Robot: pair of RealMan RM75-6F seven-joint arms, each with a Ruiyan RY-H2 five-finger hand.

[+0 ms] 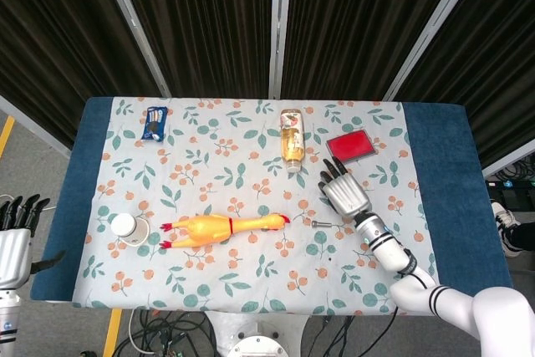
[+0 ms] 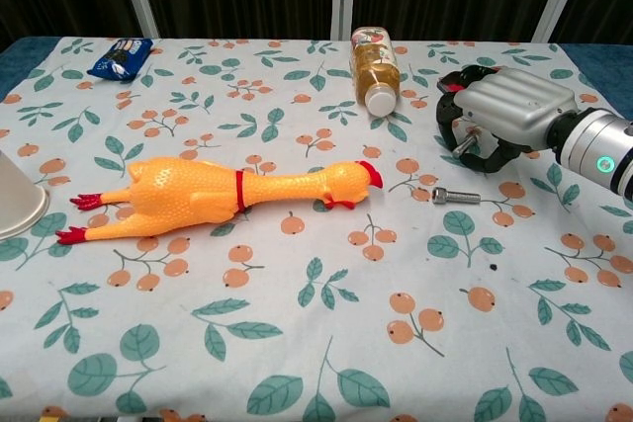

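My right hand (image 1: 344, 192) hovers just above the flowered tablecloth, fingers bent downward and apart, holding nothing. In the chest view this right hand (image 2: 499, 116) sits just behind a small metal bolt (image 2: 455, 196) without touching it. The bolt (image 1: 322, 223) lies on the cloth between the hand and a yellow rubber chicken (image 1: 224, 227). The chicken (image 2: 227, 190) lies on its side, its red-combed head toward the bolt. My left hand (image 1: 15, 236) is off the table at the lower left, fingers stretched out, empty.
A tea bottle (image 1: 291, 140) lies on its side behind the right hand, with a flat red box (image 1: 349, 145) to its right. A blue snack packet (image 1: 154, 122) lies at the far left corner. A white paper cup (image 1: 125, 226) stands left of the chicken's feet.
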